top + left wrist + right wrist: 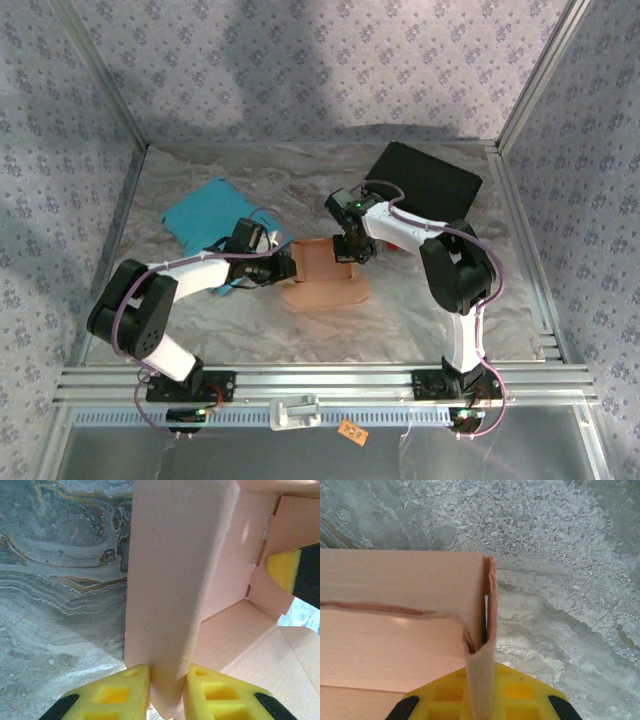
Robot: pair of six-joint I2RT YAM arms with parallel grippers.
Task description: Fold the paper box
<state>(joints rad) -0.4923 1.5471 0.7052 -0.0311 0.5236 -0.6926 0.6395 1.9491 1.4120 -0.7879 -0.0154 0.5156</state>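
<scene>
The half-formed paper box lies on the table, just in front and to the left of the black mat. The left gripper is part open around the doubled wall farthest from the mat, and the right gripper is pressed together on the thin wall nearest the mat. Hold both walls upright and square, seat each fold along its crease, and release one side at a time, since the walls will probably spring open.

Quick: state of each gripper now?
Left gripper: part open around a wall of the paper box.
Right gripper: closed on another wall of it.
</scene>
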